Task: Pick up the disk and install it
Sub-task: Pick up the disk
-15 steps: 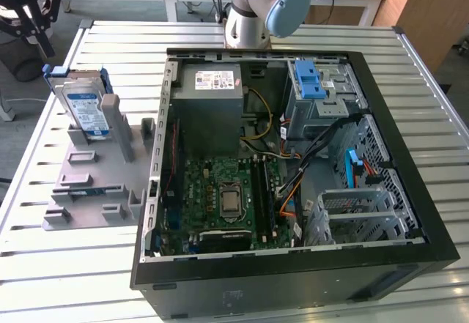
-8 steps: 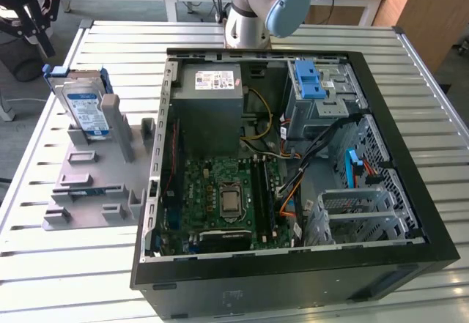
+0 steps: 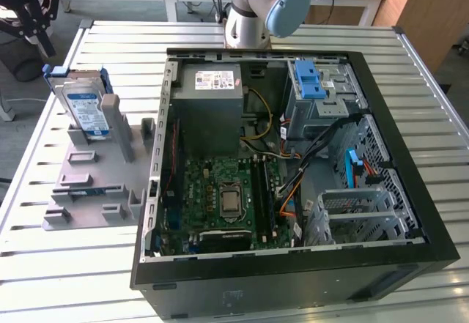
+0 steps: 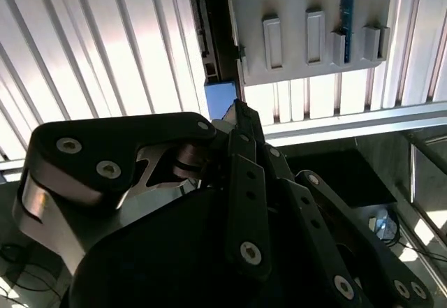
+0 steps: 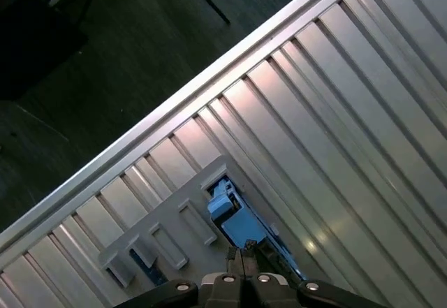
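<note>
ARM POISED OVER DRIVE: The gripper [image 5: 242, 259], its fingers pressed together and holding nothing, hung above the slatted table [image 3: 44, 264] and over the disk [image 3: 85, 110]. The disk stood on edge in a grey stand [image 3: 88, 184], at the exterior view's left of the open computer case [image 3: 293, 264] and well apart from the bays inside it. In the first wrist view, the blue rail [image 5: 225, 204] along the disk's upper edge lay just beyond the closed fingertips, so the drive appeared to sit below the gripper. The disk's long axis appeared to rise steeply from the stand. Its label faced the exterior camera and its thin top edge pointed up toward the gripper.
</note>
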`<state>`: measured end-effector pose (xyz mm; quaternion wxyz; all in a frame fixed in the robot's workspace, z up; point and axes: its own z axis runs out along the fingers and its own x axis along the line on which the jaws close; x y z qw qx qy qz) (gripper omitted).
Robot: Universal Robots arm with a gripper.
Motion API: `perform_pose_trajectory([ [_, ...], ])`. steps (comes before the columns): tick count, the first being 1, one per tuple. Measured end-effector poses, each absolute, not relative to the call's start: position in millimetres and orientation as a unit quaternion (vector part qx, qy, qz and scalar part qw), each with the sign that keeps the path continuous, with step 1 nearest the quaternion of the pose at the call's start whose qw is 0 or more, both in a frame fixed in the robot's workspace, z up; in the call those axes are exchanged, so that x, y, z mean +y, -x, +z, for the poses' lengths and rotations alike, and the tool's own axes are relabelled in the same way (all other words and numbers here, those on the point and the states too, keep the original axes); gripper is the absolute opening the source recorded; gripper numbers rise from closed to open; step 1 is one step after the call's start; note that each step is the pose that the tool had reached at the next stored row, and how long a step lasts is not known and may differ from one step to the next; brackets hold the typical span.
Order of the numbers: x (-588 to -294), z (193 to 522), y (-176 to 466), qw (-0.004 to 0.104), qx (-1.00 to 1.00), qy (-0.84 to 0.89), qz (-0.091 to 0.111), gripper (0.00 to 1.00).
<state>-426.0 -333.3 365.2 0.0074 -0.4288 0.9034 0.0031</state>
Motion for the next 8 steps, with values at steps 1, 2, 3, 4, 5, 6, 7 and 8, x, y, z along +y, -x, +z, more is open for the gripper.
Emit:
perform_pose_trajectory([
  [1,-333.3,365.2,426.0,0.007,0.901,0.434,0.003,0.11],
  [2,-333.3,365.2,426.0,0.007,0.898,0.441,0.003,0.11],
  [3,-333.3,365.2,426.0,0.007,0.895,0.447,0.003,0.11],
  [4,-333.3,365.2,426.0,0.007,0.892,0.453,0.003,0.11],
  [5,-333.3,365.2,426.0,0.007,0.888,0.459,0.003,0.11],
  [6,-333.3,365.2,426.0,0.007,0.885,0.465,0.003,0.11],
  [7,-333.3,365.2,426.0,0.007,0.882,0.471,0.003,0.11],
  [8,-333.3,365.2,426.0,0.007,0.879,0.477,0.003,0.11],
])
